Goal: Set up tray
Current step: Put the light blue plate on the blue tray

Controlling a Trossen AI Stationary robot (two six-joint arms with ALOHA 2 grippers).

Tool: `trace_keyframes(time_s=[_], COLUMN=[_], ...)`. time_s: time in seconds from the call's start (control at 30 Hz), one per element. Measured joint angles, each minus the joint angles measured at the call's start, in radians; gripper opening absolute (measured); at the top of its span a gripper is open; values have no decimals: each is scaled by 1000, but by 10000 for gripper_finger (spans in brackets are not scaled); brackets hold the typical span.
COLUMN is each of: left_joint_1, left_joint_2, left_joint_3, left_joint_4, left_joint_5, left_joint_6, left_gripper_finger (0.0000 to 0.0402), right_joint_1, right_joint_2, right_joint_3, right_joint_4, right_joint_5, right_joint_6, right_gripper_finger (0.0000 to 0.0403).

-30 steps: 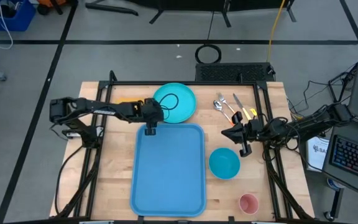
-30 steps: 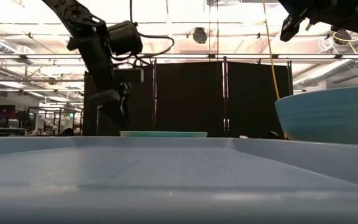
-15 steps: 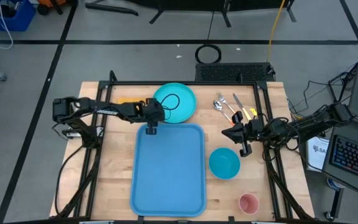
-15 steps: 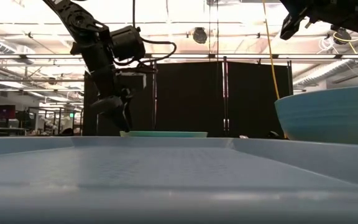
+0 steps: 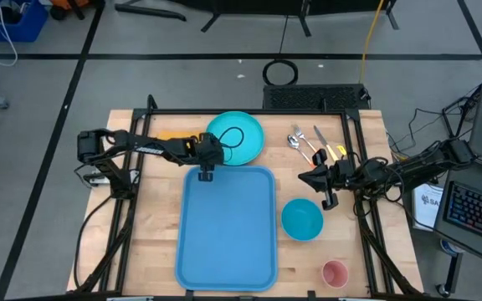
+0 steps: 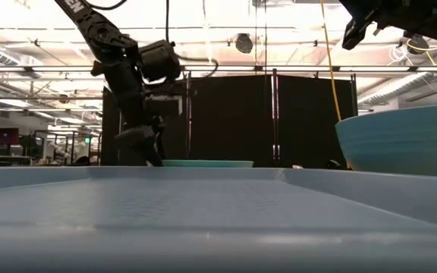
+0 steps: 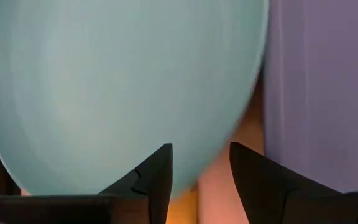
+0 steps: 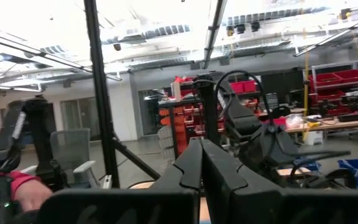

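The large light-blue tray (image 5: 227, 234) lies in the middle of the table and fills the foreground of the low view (image 6: 203, 208). The round turquoise plate (image 5: 241, 134) rests flat just beyond the tray's far edge. My left gripper (image 5: 206, 167) is open, low at the plate's near-left rim. In the left wrist view (image 7: 201, 149) one finger stands over the plate (image 7: 117, 81) and the other over the wood between plate and tray (image 7: 322, 93). My right gripper (image 5: 323, 186) is shut (image 8: 201, 165) and waits raised, right of the tray. My left gripper stands open astride the plate's near-left rim (image 7: 185, 177), coming from above, pointing down. I cannot tell whether a finger (image 7: 157, 174) touches the plate. The plate lies flat on the table.
A turquoise bowl (image 5: 301, 219) stands right of the tray and looms at the right in the low view (image 6: 400, 140). A pink cup (image 5: 335, 273) sits near the right near corner. Cutlery (image 5: 308, 144) lies right of the plate. An orange-yellow napkin (image 5: 167, 135) lies partly under the left arm.
My left gripper has come down toward the table and shifted slightly right, closing on the plate's left rim. The plate, the tray and my right arm have stayed where they were.
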Motion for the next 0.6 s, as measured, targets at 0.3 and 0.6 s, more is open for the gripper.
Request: trace_keyframes(time_s=[0.3,0.6], left_joint_1=[3,8], left_joint_2=[6,6], left_joint_3=[-1,0], left_joint_4=[44,56], left_joint_5=[19,6], left_joint_6=[29,53], left_gripper_finger=[125,12], right_joint_1=[-1,-1], right_joint_2=[1,1], right_joint_3=[0,0], right_joint_4=[-14,-17], right_joint_5=[26,26], right_joint_6=[-2,-2], right_gripper_finger=[0,0])
